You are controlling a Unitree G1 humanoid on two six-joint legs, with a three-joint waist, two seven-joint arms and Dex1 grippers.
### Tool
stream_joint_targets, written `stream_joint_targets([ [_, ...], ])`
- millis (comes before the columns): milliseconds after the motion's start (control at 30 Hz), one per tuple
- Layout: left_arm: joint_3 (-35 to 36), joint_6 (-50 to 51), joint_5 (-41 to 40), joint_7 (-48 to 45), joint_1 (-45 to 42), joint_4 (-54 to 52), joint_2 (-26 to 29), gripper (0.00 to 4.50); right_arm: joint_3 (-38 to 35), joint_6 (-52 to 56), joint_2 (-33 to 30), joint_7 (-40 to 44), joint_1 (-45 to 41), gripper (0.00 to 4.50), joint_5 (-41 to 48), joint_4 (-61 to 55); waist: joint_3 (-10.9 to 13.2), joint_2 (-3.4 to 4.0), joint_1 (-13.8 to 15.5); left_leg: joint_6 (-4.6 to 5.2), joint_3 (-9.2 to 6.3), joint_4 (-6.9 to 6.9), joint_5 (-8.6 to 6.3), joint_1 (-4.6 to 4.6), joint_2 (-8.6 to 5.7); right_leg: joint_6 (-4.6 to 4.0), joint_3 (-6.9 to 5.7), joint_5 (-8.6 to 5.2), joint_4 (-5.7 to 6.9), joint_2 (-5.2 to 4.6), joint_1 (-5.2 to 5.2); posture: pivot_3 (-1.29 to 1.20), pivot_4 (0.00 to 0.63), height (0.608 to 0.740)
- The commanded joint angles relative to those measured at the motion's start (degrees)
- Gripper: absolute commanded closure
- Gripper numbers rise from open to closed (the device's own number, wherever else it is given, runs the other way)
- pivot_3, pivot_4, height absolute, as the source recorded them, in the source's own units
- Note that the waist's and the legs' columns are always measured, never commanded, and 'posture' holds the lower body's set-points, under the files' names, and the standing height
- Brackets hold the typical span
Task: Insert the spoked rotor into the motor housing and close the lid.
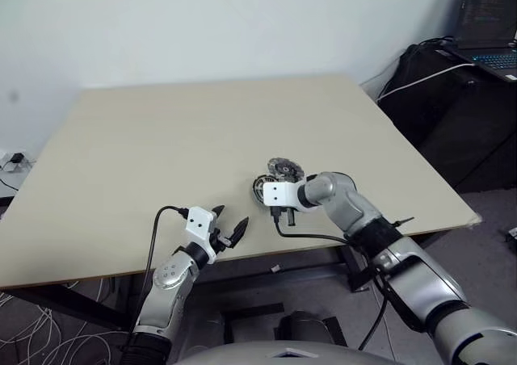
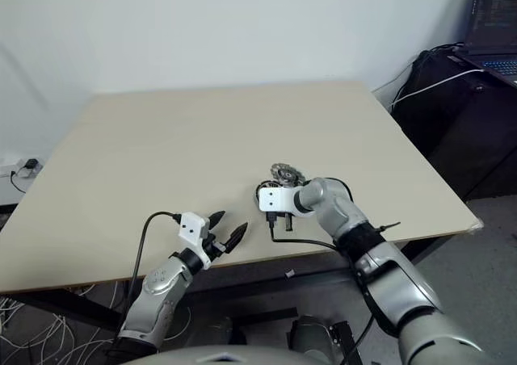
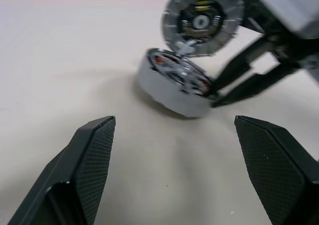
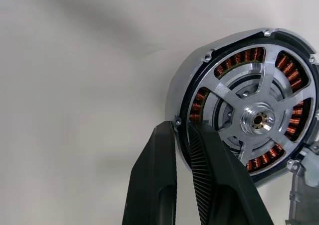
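Copper windings showed behind the spoked rotor [image 4: 254, 118], already seated in the motor housing [image 4: 199, 85], table centre. Right gripper [image 4: 182, 130] pinched housing's rim at seven o'clock, tilting it; slip likely. Lid [image 3: 203, 20] leaned at twelve o'clock. Left gripper [image 1: 229, 228] wide, empty.

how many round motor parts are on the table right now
2 distinct pieces: the motor housing, tilted, the spoked rotor already sitting inside it, the right gripper pinching its rim; and the lid, propped right behind it. Smaller parts may be hidden.
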Motion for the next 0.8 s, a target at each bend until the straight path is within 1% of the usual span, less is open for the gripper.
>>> stream_joint_targets([
  [33,0.41,-0.62,-0.88,-0.4,-1.05,-0.6,-0.29,0.46,-2.32,6.54,-1.14,4.58,1.87,4.06,3.71,-9.77,0.0,0.0,0.01,0.0,-0.02,0.0,0.0,0.0,0.0,0.0,-0.03,-0.01,0.0,0.0,0.0,0.0,0.0,0.74],
  [200,0.45,-0.32,-0.99,-0.66,-1.27,-0.43,-0.16,0.46,-3.61,20.31,-0.07,7.64,4.93,4.06,8.84,-19.54,0.0,-0.01,0.02,0.0,-0.08,0.0,0.0,0.01,0.02,-0.01,-0.08,-0.02,0.02,0.0,-0.03,0.0,0.0,0.74],
  [300,0.47,-0.19,-1.02,-0.74,-1.3,-0.34,-0.11,0.46,-3.5,25.56,0.79,6.87,5.13,4.06,10.47,-22.07,0.0,-0.01,0.04,0.0,-0.1,0.02,0.0,0.01,0.02,-0.02,-0.11,-0.02,0.02,-0.03,-0.1,0.0,0.0,0.74],
  [433,0.38,-0.08,-1.02,-0.74,-1.16,-0.36,-0.2,0.46,-3.69,32.47,4.33,2.35,4.03,4.06,11.57,-20.99,0.01,-0.01,0.04,-0.15,-0.14,0.04,-0.09,0.03,0.02,-0.02,-0.18,-0.03,0.01,-0.07,-0.13,0.0,0.0,0.74],
  [467,0.38,-0.05,-1.01,-0.73,-1.15,-0.39,-0.21,0.46,-3.63,33.18,4.69,1.49,3.85,4.06,11.73,-20.74,0.01,-0.01,0.05,-0.25,-0.14,0.04,-0.15,0.03,0.02,-0.02,-0.19,-0.02,0.01,-0.08,-0.13,0.0,0.0,0.74],
  [533,0.47,-0.05,-1.05,-0.61,-0.87,-0.6,-0.27,0.46,-4.7,35.33,7.81,-2.84,3.06,4.06,11.99,-17.94,0.01,-0.02,0.02,-0.25,-0.15,0.04,-0.15,0.02,0.01,-0.04,-0.2,-0.01,0.01,-0.08,-0.13,0.0,0.0,0.74],
  [700,0.65,-0.1,-1.1,-0.45,-0.45,-0.8,-0.37,0.46,-6.35,38.96,12.75,-10.22,1.3,4.06,13.51,-12.85,0.01,-0.02,-0.03,-0.24,-0.14,0.05,-0.13,0.03,0.01,-0.1,-0.2,0.03,0.02,-0.06,-0.12,0.0,0.0,0.74],
  [800,0.65,-0.05,-1.03,-0.38,-0.38,-0.86,-0.49,0.46,-6.89,40.51,14.84,-13.39,0.8,4.06,14.61,-11.04,0.01,-0.02,0.0,-0.26,-0.14,0.05,-0.13,0.04,0.01,-0.08,-0.21,0.04,0.02,-0.06,-0.11,0.0,0.0,0.74],
])
